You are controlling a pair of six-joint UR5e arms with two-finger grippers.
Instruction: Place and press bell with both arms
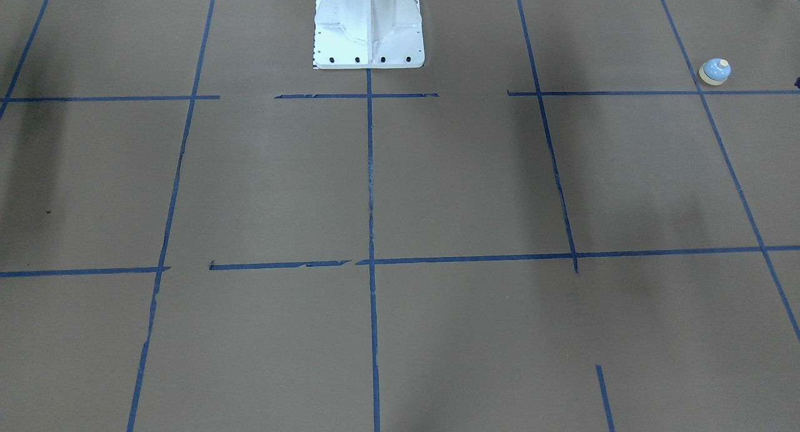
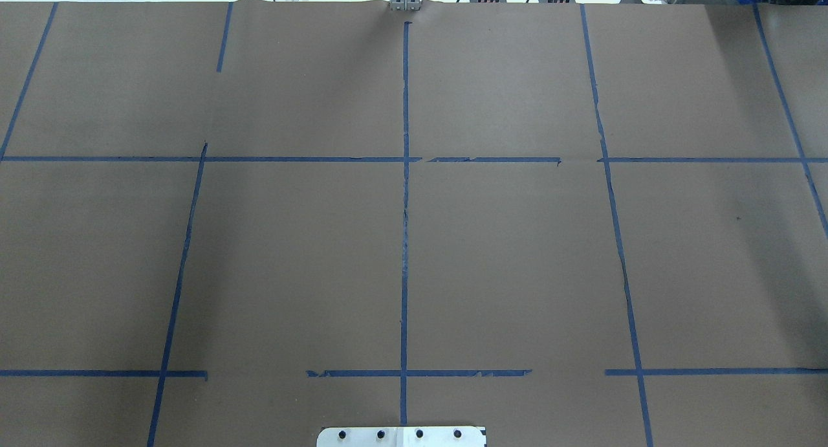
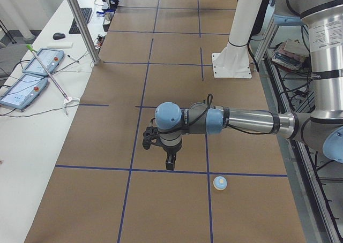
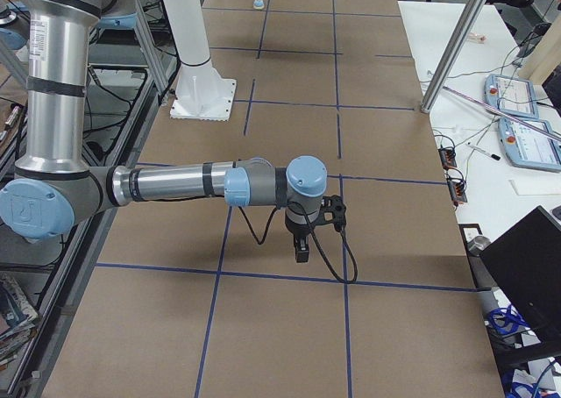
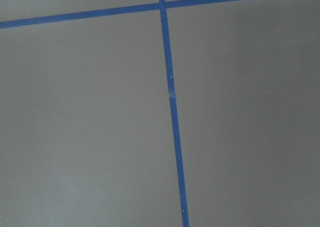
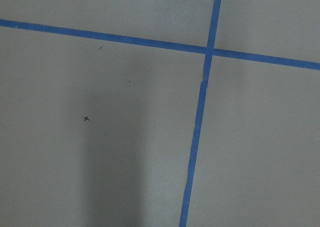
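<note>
The light-blue bell [image 1: 714, 71] with a cream button stands upright on the brown table, at the end on my left side. It also shows in the exterior left view [image 3: 220, 183] and, small and far, in the exterior right view [image 4: 258, 3]. My left gripper [image 3: 170, 164] hangs above the table, pointing down, a short way from the bell and apart from it. My right gripper [image 4: 301, 252] hangs above the table's other end, far from the bell. Both grippers show only in the side views, so I cannot tell if they are open or shut. The wrist views show only table.
The table is covered in brown paper with a blue tape grid [image 2: 405, 240]. The white pedestal [image 1: 369, 25] stands at the robot's edge. A metal post [image 3: 80, 26] stands at the far side, with tablets [image 3: 32, 74] on a side table beyond it.
</note>
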